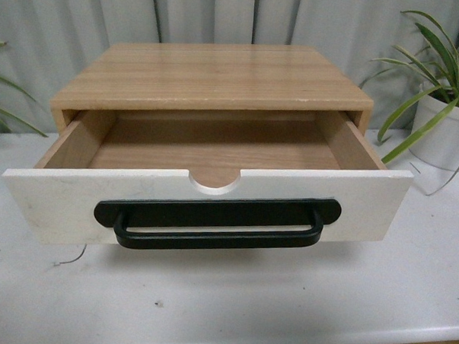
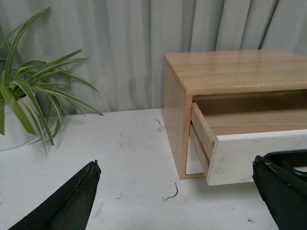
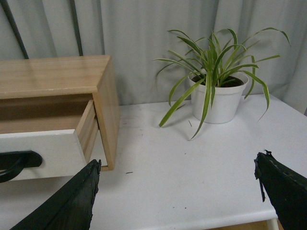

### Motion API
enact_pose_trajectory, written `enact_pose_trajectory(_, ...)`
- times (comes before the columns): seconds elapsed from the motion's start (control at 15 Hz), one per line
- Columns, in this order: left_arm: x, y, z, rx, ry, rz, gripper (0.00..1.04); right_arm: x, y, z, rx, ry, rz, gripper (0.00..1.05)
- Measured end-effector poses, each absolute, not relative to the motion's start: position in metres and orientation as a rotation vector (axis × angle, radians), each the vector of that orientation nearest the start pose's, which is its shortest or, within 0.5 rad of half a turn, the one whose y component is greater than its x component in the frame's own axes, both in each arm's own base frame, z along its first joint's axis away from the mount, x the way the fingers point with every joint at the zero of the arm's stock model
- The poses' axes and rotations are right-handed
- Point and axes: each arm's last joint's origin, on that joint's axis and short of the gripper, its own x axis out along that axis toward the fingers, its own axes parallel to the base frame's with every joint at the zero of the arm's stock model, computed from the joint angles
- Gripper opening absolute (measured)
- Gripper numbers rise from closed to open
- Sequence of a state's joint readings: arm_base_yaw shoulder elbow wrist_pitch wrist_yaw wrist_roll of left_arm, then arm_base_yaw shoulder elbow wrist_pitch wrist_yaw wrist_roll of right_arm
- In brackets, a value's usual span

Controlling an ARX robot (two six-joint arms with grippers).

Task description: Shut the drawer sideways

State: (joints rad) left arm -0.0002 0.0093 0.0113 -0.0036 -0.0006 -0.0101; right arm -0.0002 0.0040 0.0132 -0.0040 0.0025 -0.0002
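The drawer (image 1: 53, 202) juts forward from the cabinet (image 1: 211, 72) on the table (image 1: 284, 311); plants (image 1: 445, 128) flank it, seemingly further back.

One cabinet (image 1: 211, 76), one drawer (image 1: 213, 198), one bar handle (image 1: 219, 232), two potted plants (image 2: 29, 91) (image 3: 218, 100) — one left pincer (image 2: 176, 164), one right pincer (image 3: 177, 162).

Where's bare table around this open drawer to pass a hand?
Bare table runs in front of the drawer. Also free: between the cabinet and the right plant, and between it and the left plant. Crowded where the right plant's leaves droop.
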Motion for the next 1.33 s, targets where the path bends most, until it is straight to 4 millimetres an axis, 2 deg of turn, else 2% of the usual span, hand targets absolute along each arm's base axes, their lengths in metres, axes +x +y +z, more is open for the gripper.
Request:
enact_pose_trajectory(0.27,0.098,0.000,0.166,-0.014,0.005,0.001,0.98,0.097,0.000,0.167,0.006,0.004,-0.011,0.98)
enact_pose_trajectory(0.33,0.098,-0.002,0.165,-0.064,0.017,-0.002,0.98,0.098,0.002,0.165,0.063,0.099,-0.100,0.98)
enact_pose_trajectory(0.4,0.101,-0.009,0.164,-0.103,0.047,-0.055,0.98,0.104,0.007,0.167,0.154,0.174,-0.196,0.98)
enact_pose_trajectory(0.47,0.103,-0.018,0.162,-0.082,0.087,-0.143,0.98,0.110,0.011,0.176,0.198,0.189,-0.211,0.98)
enact_pose_trajectory(0.6,0.104,-0.032,0.159,0.020,0.140,-0.299,0.98,0.120,0.017,0.190,0.175,0.241,-0.146,0.98)
enact_pose_trajectory(0.73,0.106,-0.047,0.158,0.284,0.170,-0.478,0.98,0.132,0.043,0.188,-0.077,0.446,0.145,0.98)
enact_pose_trajectory(0.93,0.117,-0.054,0.152,0.578,0.142,-0.545,0.98,0.143,0.074,0.185,-0.532,0.522,0.352,0.98)
enact_pose_trajectory(1.07,0.127,-0.061,0.149,0.666,0.116,-0.556,0.98,0.148,0.095,0.174,-0.818,0.554,0.459,0.98)
enact_pose_trajectory(1.13,0.131,-0.064,0.147,0.677,0.112,-0.558,0.98,0.151,0.103,0.169,-0.907,0.553,0.497,0.98)
enact_pose_trajectory(1.33,0.145,-0.071,0.138,0.669,0.091,-0.519,0.98,0.168,0.122,0.165,-1.043,0.486,0.488,0.98)
